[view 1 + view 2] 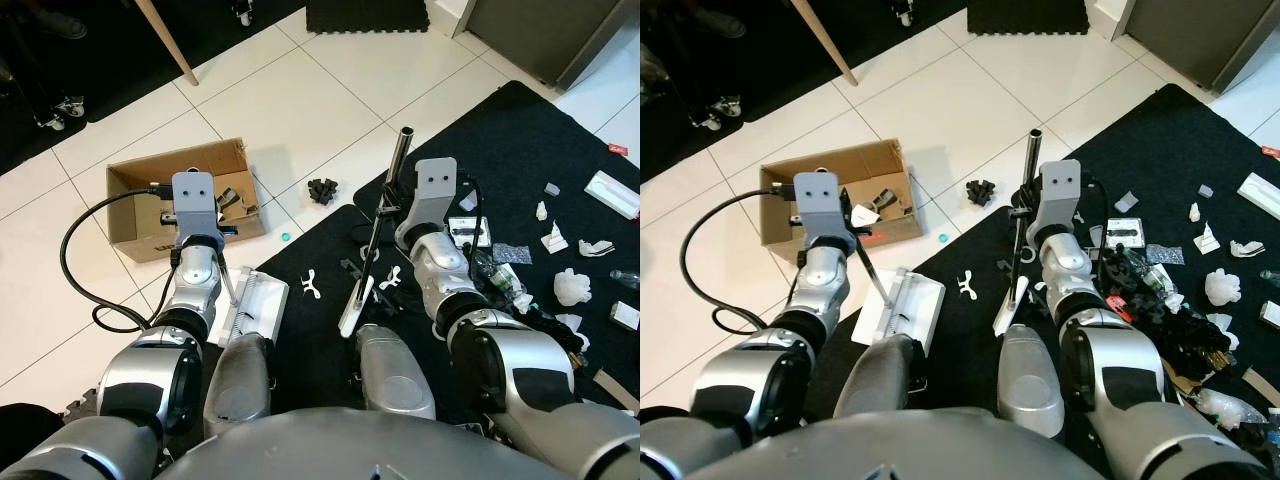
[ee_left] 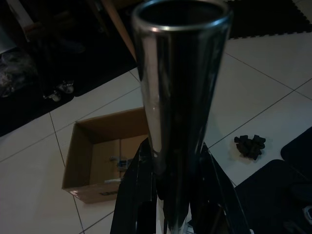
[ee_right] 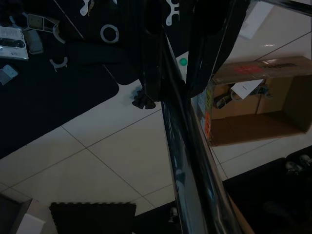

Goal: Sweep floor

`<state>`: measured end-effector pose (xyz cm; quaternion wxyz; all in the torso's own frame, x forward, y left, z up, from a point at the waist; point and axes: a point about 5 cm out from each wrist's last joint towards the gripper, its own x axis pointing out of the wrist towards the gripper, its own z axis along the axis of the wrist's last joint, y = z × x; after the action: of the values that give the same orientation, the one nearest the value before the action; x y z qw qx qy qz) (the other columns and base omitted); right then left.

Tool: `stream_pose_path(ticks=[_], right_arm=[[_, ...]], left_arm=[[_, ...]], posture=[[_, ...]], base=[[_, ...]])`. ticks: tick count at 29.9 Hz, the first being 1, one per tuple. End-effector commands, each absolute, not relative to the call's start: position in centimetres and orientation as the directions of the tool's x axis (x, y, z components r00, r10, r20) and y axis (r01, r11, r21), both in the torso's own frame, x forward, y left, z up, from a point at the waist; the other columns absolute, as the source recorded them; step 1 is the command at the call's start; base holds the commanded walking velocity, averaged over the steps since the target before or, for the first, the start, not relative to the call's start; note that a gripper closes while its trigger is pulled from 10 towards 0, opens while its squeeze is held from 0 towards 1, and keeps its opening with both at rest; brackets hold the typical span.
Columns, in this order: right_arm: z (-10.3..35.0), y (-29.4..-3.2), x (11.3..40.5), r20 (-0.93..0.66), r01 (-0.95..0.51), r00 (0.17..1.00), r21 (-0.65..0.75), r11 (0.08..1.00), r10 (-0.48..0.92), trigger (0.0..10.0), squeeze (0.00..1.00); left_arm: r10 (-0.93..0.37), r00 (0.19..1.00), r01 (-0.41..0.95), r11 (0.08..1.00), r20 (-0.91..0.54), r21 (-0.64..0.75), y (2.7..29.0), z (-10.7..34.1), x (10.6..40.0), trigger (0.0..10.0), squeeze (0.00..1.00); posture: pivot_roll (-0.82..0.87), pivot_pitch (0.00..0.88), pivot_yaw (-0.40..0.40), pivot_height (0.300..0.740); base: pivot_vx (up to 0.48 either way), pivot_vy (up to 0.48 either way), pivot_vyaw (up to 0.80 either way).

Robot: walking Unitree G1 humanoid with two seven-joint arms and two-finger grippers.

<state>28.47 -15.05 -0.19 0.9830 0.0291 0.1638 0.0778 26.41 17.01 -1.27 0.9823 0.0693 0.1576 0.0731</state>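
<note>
Here, both end effectors, left [image 2: 165,195] and right [image 3: 175,73], clamped around metal poles [image 1: 398,160]; no legible writing.

The cardboard box [image 1: 185,195] is partly covered by the left end effector's camera block, so the small things inside it cannot be identified. The dustpan [image 1: 255,305] beside the box has its near end hidden behind the robot's body. The metal tube [image 2: 178,97] is cut off at the picture's lower edge. The wooden leg [image 1: 165,40] beyond the box is cut by the top edge.
</note>
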Motion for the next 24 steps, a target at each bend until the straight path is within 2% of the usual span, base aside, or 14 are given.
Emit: stream_pose_path(ticks=[1, 24], right_arm=[[-0.8, -14.94, 27.95, -0.351, -0.154, 0.921, 0.071, 0.986, 0.169, 10.0, 0.0], [-0.83, -14.92, 27.92, -0.353, -0.153, 0.92, 0.073, 0.986, 0.169, 10.0, 0.0]], left_arm=[[0.195, 0.879, -0.095, 0.966, -0.434, 0.242, 18.48, -3.57, 24.12, 10.0, 0.0], [0.195, 0.879, -0.094, 0.965, -0.436, 0.243, 18.48, -3.6, 24.08, 10.0, 0.0]], posture=[[-0.03, 0.0, 0.033, 0.74], [-0.03, 0.0, 0.034, 0.74]], base=[[0.0, 0.0, 0.0], [0.0, 0.0, 0.0]])
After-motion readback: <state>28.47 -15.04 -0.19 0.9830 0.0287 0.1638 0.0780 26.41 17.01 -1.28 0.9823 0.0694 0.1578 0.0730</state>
